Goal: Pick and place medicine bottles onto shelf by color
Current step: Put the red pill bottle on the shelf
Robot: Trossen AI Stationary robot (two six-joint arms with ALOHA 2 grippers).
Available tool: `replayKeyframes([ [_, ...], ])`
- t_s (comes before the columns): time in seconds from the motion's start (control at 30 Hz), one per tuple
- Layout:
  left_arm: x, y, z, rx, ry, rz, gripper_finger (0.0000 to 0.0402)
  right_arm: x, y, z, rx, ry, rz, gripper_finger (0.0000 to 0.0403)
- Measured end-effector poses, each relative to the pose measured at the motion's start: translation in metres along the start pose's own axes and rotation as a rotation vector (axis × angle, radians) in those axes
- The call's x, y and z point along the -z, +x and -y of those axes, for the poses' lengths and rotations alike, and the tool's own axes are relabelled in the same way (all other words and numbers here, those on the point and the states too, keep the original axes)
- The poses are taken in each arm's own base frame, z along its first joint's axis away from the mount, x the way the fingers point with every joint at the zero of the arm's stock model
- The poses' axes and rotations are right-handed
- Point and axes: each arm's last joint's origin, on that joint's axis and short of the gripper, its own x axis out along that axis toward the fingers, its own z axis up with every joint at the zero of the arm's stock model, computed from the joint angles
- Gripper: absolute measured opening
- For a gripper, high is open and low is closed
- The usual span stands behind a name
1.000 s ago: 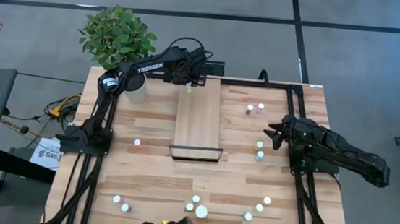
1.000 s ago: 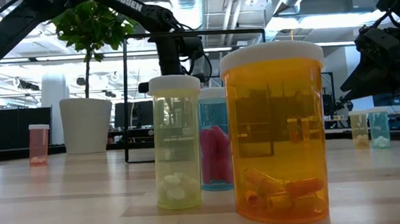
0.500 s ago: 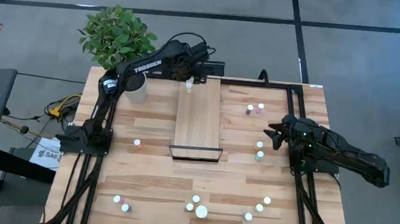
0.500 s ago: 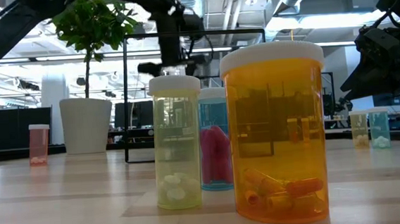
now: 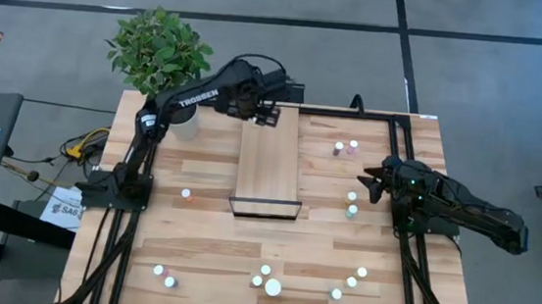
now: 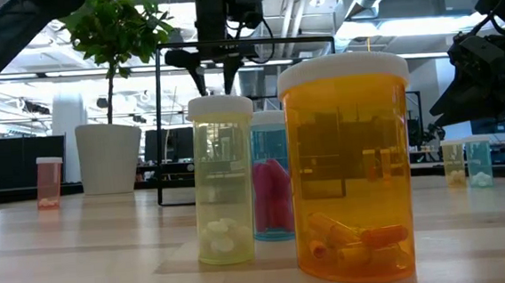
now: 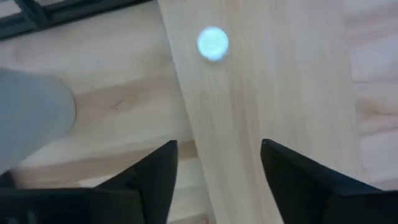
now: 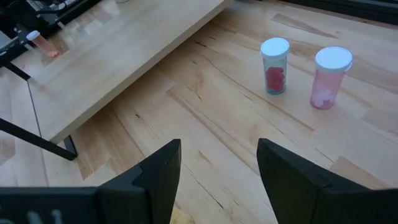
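Left gripper [image 7: 217, 165] above shelf [image 5: 268, 162] far end – fingers apart, empty; right gripper [image 8: 217, 163] parted, empty.

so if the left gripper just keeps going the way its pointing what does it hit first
Most likely the shelf. The left gripper hangs open above the shelf's far end, pointing down at the bare board. A white-capped bottle stands farther ahead on the board, seemingly past that line, though depth is hard to judge.
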Motion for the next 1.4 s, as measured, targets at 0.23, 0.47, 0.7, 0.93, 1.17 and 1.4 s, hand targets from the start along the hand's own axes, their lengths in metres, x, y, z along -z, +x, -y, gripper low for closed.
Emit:
replayKeyframes([
  [0.23,0.027,-0.026,-0.006,-0.011,-0.009,0.079,0.0150,0.000,0.000,0.000,0.000,0.000,0.000,0.0234],
  [0.47,0.064,-0.041,-0.047,-0.076,-0.078,0.121,0.0142,0.000,0.000,0.000,0.000,0.000,0.000,0.0234],
  [0.7,0.108,-0.024,-0.106,-0.065,-0.159,0.014,0.0142,0.000,0.000,0.000,0.000,0.000,0.000,0.0234],
  [0.93,0.152,0.012,-0.145,0.025,-0.244,-0.088,0.0142,0.000,0.000,0.000,0.000,0.000,0.000,0.0234],
  [1.17,0.192,0.042,-0.151,0.037,-0.250,-0.185,0.0142,0.000,0.000,0.000,0.000,0.000,0.000,0.0234],
  [1.4,0.221,0.046,-0.142,-0.019,-0.191,-0.158,0.0152,0.000,0.000,0.000,0.000,0.000,0.000,0.0234],
])
